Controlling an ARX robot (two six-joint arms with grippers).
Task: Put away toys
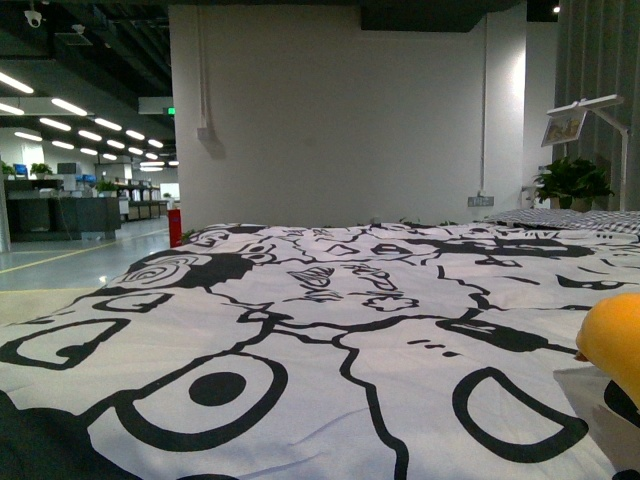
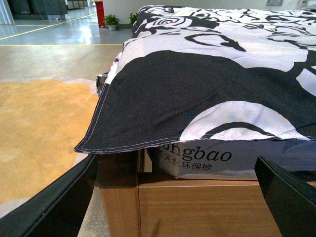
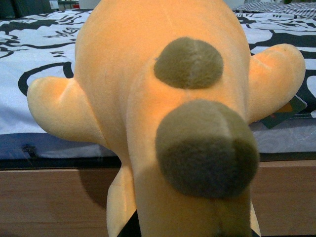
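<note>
The yellow-orange plush animal (image 3: 148, 98) fills the right wrist view, with two dark brown patches and stubby limbs to either side. My right gripper (image 3: 192, 232) is shut on it near its lower end; the fingers are almost wholly hidden by the plush. The plush hangs in front of the bed's edge. A rounded part of it shows at the right edge of the front view (image 1: 615, 340). My left gripper (image 2: 180, 197) is open and empty, its black fingers (image 2: 54, 202) wide apart, facing the bed's wooden side.
A bed with a black-and-white patterned cover (image 1: 320, 330) fills the front view. Its wooden frame (image 2: 197, 207) and mattress edge show in the left wrist view, and the frame in the right wrist view (image 3: 54, 197). A tan rug (image 2: 39, 128) lies on the floor. A potted plant (image 1: 572, 182) and lamp stand at the far right.
</note>
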